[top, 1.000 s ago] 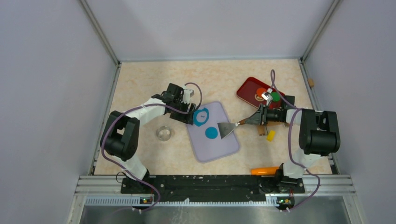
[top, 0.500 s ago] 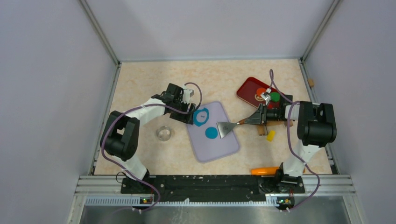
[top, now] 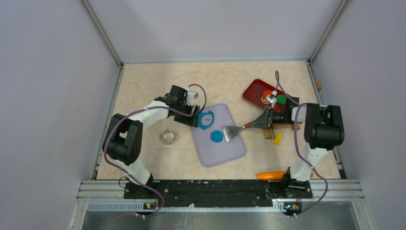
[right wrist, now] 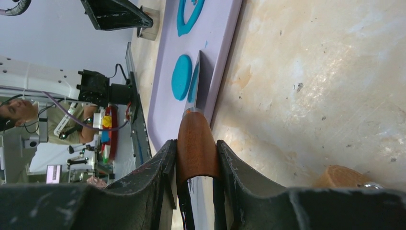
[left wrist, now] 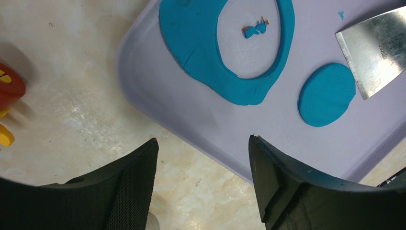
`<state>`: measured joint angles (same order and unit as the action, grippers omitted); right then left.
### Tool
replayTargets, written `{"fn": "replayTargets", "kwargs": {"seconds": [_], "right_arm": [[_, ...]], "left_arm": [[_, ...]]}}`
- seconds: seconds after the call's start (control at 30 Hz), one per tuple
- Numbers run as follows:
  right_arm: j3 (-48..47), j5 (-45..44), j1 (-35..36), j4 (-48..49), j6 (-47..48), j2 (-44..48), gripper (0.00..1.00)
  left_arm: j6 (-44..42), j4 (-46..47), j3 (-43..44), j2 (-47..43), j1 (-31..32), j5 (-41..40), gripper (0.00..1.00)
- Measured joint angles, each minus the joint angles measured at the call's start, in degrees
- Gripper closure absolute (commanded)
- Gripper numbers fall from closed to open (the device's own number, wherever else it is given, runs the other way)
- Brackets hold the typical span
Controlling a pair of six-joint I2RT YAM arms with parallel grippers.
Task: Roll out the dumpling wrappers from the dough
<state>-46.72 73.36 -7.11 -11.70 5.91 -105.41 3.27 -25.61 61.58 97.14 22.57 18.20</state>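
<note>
The dough [top: 207, 120] is a flattened teal-blue ring with a round hole, on the far left of the lavender mat [top: 225, 153]. One dumpling wrapper [top: 217, 136], a flat teal disc, lies just nearer. My right gripper [top: 253, 125] is shut on the brown wooden handle [right wrist: 194, 127] of a metal scraper [top: 231, 132]. The scraper's blade edge rests at the disc's right side. My left gripper [top: 195, 120] is open and empty, low over the mat's left edge. In the left wrist view the ring [left wrist: 201, 62], disc [left wrist: 327, 95] and blade [left wrist: 378, 52] show beyond my gripper [left wrist: 203, 148].
A red tray [top: 253, 91] with red and green pieces stands behind the right gripper. A small glass bowl [top: 168, 137] sits left of the mat. A yellow piece [top: 277, 139] and a tan wooden object [right wrist: 344, 175] lie by the right arm. An orange object [top: 270, 175] lies near its base.
My right arm has shifted slightly, with the scraper blade still at the disc. The left gripper has hardly moved.
</note>
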Motion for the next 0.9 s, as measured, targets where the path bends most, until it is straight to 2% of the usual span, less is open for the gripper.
{"fn": "replayTargets", "kwargs": {"seconds": [0.63,0.77,0.9], "right_arm": [[-1.53,-1.18,2.75,-0.68,-0.96,-1.22,1.0],[0.61,-2.75,2.97,1.88,-3.67,0.72,1.0],[2.56,-4.09,3.37,5.38,-7.67,2.78,1.0]], "left_arm": [[0.0,1.05,-0.52,0.0,-0.2,0.44,0.29],[0.79,1.44,-0.9,0.0,-0.37,-0.85,0.4],[2.69,0.92,-0.9,0.0,-0.52,-5.4,0.42]]}}
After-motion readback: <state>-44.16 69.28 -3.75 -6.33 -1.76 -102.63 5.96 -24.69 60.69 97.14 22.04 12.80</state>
